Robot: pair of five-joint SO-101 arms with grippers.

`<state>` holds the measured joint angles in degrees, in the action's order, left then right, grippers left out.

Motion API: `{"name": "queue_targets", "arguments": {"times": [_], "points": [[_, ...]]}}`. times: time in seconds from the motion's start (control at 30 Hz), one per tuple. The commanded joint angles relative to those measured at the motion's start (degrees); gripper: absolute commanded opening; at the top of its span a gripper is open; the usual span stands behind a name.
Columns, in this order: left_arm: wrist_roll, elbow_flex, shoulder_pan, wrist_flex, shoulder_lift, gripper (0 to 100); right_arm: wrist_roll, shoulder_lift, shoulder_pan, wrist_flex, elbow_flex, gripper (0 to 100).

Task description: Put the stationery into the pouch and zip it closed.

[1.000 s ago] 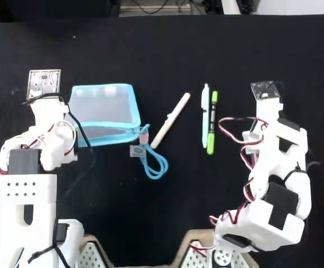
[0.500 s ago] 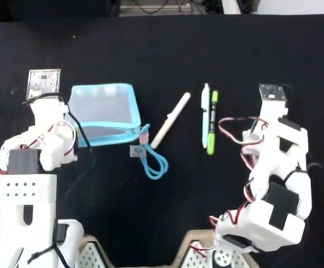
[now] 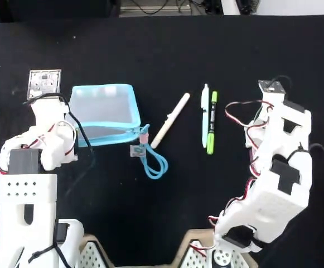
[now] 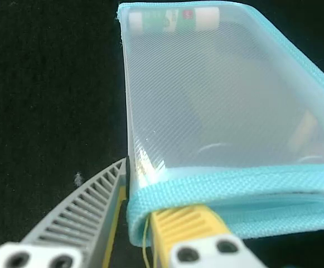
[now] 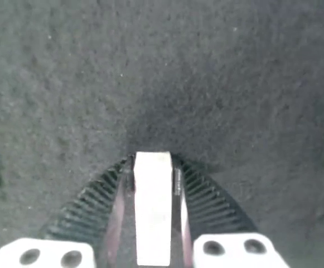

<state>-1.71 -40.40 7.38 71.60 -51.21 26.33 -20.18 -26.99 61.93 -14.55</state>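
My left gripper (image 4: 145, 195) is clamping the pouch (image 4: 206, 100) toward the desk's left edge; my right gripper (image 5: 152, 163) is pinching a white block (image 5: 152, 218).

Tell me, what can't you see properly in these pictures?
1. Left wrist view: things inside the pouch are blurred by its mesh.
2. Right wrist view: the jaws cover the sides of the white block; I can't tell what it is.
3. High view: the print on the tag is too small.
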Motion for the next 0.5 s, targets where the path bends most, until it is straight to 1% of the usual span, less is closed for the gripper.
{"name": "queue_targets", "arguments": {"times": [0.0, 0.13, 0.2, 0.27, 0.37, 0.47], "points": [[0.09, 1.10, 0.31, -0.35, -0.53, 3, 3.87, 0.40, 0.44, -0.09, 2.77, 2.0], [0.09, 1.10, 0.31, -0.53, -0.53, 3, 4.13, 6.02, 0.79, 0.97, 2.33, 1.0], [0.09, 1.10, 0.31, -0.53, -0.53, 3, 3.69, 10.86, 1.76, 4.13, 2.51, 1.0], [0.09, 1.10, 0.31, -0.35, -0.53, 3, 2.90, 16.48, 4.40, 7.47, 2.15, 1.0], [0.09, 1.10, 0.31, -0.26, -0.53, 3, -3.25, 25.01, 9.85, 10.37, -0.75, 1.0], [0.09, 1.10, 0.31, -0.26, -0.53, 3, -8.70, 33.54, 16.18, 10.37, -5.32, 1.0]]}}
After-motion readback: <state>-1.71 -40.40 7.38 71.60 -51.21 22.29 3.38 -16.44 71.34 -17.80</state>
